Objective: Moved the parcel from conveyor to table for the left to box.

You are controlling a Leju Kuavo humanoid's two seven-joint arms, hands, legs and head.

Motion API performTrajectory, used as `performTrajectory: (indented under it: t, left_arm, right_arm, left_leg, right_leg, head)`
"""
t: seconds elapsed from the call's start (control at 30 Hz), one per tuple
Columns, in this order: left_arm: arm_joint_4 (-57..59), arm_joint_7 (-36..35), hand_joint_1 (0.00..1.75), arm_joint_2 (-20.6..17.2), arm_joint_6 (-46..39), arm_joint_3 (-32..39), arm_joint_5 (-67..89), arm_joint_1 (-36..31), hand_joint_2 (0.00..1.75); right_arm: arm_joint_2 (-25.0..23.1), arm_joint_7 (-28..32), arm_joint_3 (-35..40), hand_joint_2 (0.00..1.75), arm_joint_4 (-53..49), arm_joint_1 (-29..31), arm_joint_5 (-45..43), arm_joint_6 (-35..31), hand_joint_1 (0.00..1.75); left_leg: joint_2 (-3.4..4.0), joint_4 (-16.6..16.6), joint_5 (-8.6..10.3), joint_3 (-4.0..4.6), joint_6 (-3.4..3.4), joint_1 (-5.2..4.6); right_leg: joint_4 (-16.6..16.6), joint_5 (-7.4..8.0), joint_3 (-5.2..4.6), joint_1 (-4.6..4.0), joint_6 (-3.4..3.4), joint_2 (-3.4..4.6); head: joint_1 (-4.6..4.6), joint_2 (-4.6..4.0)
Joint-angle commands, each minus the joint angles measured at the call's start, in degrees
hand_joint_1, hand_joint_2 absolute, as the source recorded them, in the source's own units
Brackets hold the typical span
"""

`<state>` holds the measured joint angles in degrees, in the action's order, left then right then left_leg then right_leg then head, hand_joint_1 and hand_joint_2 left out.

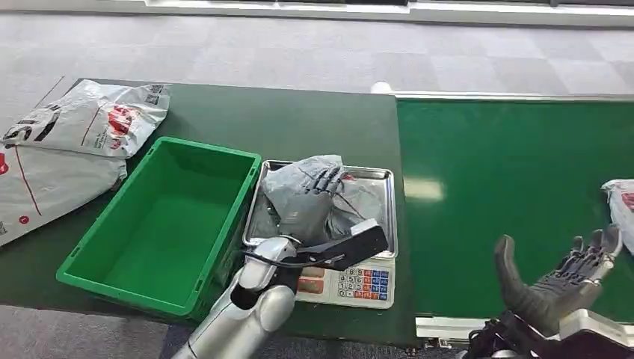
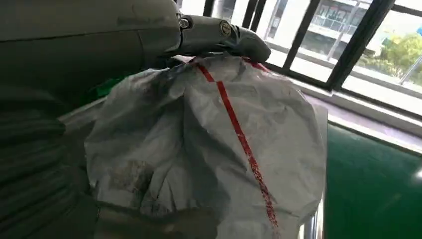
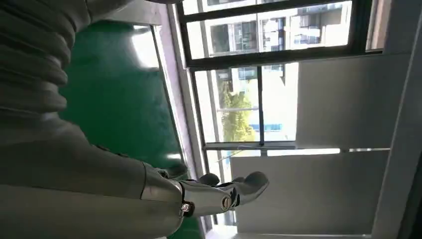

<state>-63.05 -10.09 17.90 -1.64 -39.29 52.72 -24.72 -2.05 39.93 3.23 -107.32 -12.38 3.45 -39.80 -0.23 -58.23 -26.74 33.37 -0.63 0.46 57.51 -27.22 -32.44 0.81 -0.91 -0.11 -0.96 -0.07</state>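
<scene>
Two hands: the left hand [image 1: 310, 196] is on the scale, the right hand [image 1: 562, 278] is over the conveyor belt [image 1: 508, 187].
Left hand: its dark fingers [image 1: 327, 179] lie draped over a crumpled grey parcel [image 1: 303, 196] and close around it; in the left wrist view a finger [image 2: 226, 36] curls over the bag's far edge, so the hand grips it.
Parcel: under and between those fingers, resting on the steel tray [image 1: 377, 179] of the scale [image 1: 351, 283]; a red stripe [image 2: 239, 134] runs across its wrinkled skin.
Right hand: fingers [image 1: 591, 250] spread and loose, palm turned up, holding nothing.
Second parcel: a white bag [image 1: 620, 202] lies on the belt just beyond the right fingertips, apart from them.
Green crate [image 1: 168, 224]: just beside the left hand's little-finger side, touching the scale.
Other bags: grey-white mailers [image 1: 82, 123] lie on the table [image 1: 299, 120], well beyond the crate from the left fingers.
</scene>
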Motion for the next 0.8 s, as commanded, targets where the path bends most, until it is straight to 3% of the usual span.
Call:
performTrajectory:
  t: [0.03, 0.13, 0.27, 0.47, 0.6, 0.8]
  left_arm:
    - [16.89, -3.96, 1.75, 2.1, -3.74, -11.15, -0.36, -8.01, 1.75]
    - [19.16, -5.54, 1.75, 2.1, -4.93, -9.99, 3.13, -9.49, 1.75]
    - [17.27, -2.11, 1.75, 2.02, -8.36, -2.88, 4.8, -9.17, 1.75]
    - [14.98, -1.69, 1.75, 1.91, -8.43, -0.82, 5.97, -8.49, 1.75]
    - [3.86, 0.24, 1.75, -0.35, -11.31, 8.46, 9.01, -7.54, 1.75]
    - [-15.22, 4.05, 1.75, -7.04, -16.43, 26.14, 4.39, -8.68, 1.75]
  right_arm:
    - [-1.8, -0.49, 4.86, 1.75, 0.43, 2.55, -0.98, -0.2, 0.0]
    - [-1.41, -1.44, 5.53, 1.75, -0.9, 2.36, 0.6, -0.2, 0.0]
    - [-1.5, -1.88, 4.82, 1.75, -0.47, 2.29, 0.87, -0.2, 0.0]
    - [-1.54, -1.86, 4.82, 1.75, -0.45, 2.17, 0.8, -0.2, 0.0]
    - [-1.86, -3.12, 5.23, 1.75, -0.25, 2.26, 2.26, -0.2, 0.0]
    - [-3.92, -5.63, 3.15, 1.75, -0.66, 1.45, 4.21, -0.2, 0.0]
  left_leg:
    - [-0.04, 0.06, 0.04, -0.05, 0.01, 0.0]
    - [0.0, 0.09, 0.05, -0.07, 0.01, -0.02]
    - [0.15, 0.1, 0.03, -0.09, 0.0, 0.0]
    - [0.17, 0.11, 0.04, -0.07, 0.01, -0.01]
    - [0.18, 0.01, 0.0, 0.05, -0.01, 0.0]
    - [0.46, 0.07, 0.01, 0.02, -0.06, 0.0]
  right_leg:
    - [-0.07, 0.03, 0.07, -0.01, 0.04, -0.05]
    - [-0.08, 0.04, 0.08, 0.01, 0.05, -0.03]
    - [-0.08, 0.08, 0.04, -0.02, 0.07, 0.14]
    - [-0.07, 0.1, 0.02, 0.0, 0.08, 0.13]
    - [0.04, 0.07, -0.09, -0.01, 0.06, 0.16]
    - [0.08, 0.12, -0.21, -0.03, 0.16, 0.47]
  head:
    - [0.0, 0.0]
    - [0.0, 0.0]
    - [0.0, 0.0]
    - [0.0, 0.0]
    - [0.0, 0.0]
    - [0.0, 0.0]
